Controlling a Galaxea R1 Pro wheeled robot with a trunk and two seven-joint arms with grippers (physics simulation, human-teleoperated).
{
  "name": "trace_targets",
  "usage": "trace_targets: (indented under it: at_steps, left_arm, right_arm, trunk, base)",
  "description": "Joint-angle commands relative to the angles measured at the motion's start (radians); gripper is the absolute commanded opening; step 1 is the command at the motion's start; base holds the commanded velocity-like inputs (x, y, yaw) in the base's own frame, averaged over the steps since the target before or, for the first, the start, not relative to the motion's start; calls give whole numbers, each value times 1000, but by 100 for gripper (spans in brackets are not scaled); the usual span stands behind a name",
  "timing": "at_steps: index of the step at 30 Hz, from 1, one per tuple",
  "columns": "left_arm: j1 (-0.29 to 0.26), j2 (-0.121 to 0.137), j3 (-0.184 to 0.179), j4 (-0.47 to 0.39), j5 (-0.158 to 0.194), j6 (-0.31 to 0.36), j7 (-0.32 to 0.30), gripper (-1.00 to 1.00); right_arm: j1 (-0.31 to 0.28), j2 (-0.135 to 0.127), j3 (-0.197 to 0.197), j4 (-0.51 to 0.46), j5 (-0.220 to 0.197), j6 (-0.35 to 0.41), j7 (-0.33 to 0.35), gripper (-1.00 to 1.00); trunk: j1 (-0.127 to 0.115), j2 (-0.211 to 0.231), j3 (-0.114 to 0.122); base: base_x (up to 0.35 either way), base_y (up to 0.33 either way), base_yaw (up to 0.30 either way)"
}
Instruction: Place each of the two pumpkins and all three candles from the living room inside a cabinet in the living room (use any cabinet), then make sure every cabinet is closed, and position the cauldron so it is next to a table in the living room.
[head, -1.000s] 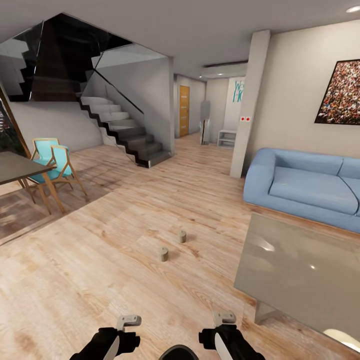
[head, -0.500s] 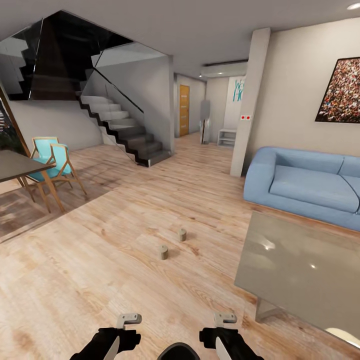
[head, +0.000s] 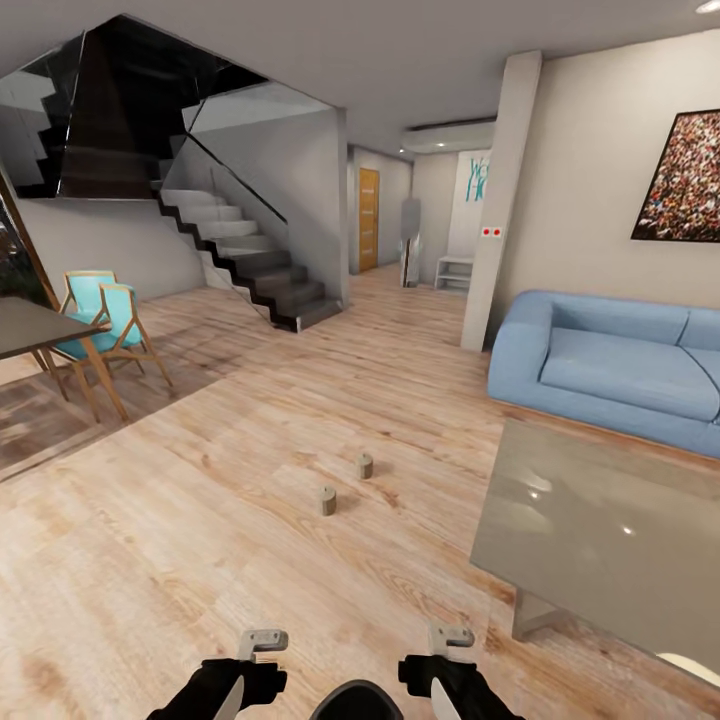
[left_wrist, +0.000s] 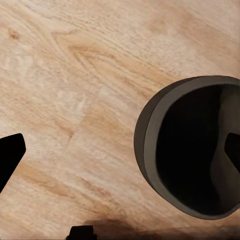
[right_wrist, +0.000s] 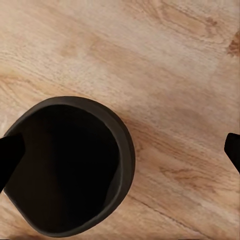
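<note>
Between the left gripper (head: 262, 640) and right gripper (head: 450, 634), both with fingers spread and empty, the cauldron (head: 357, 700) sits on the floor (head: 180, 520), with two upright candles (head: 328, 500) farther ahead, the table (head: 600, 540) right.

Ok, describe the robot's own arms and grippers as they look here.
In the head view, both arms are glossy black with bulky rounded wrist housings. The left gripper and right gripper are light grey, boxy brackets, each arm carrying a pale blade-like strip. Wrist views show dark, pointed fingertips. No cables or markings visible.
</note>
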Motion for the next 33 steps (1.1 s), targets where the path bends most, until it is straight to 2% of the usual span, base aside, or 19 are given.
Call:
trace_targets:
  at_steps: [1, 10, 20, 27, 33]
  left_arm:
    - [0, 0, 0, 4, 3, 3, 1, 100]
    - [0, -12, 0, 35, 3, -20, 4, 100]
    - [0, -12, -1, 56, 3, -50, 2, 100]
    - [0, -15, -2, 71, 2, -61, -3, 100]
    - [0, -15, -2, 72, 2, -59, -46, 100]
  right_arm:
    - [0, -1, 7, -1, -11, 2, -9, 100]
    - [0, -2, 6, 27, -11, -9, -10, 100]
    - [0, -2, 3, 43, -11, -12, -9, 100]
    - [0, -2, 3, 58, -11, -43, -9, 100]
    - [0, 2, 5, 67, -11, -48, -7, 100]
  trunk:
    - [4, -8, -4]
    - [38, -71, -32]
    - [77, -141, -64]
    - [104, -190, -86]
    - [127, -232, -104]
  base:
    - [0, 0, 0]
    - [0, 0, 0]
    - [0, 0, 0]
    - [0, 0, 0]
    - [0, 0, 0]
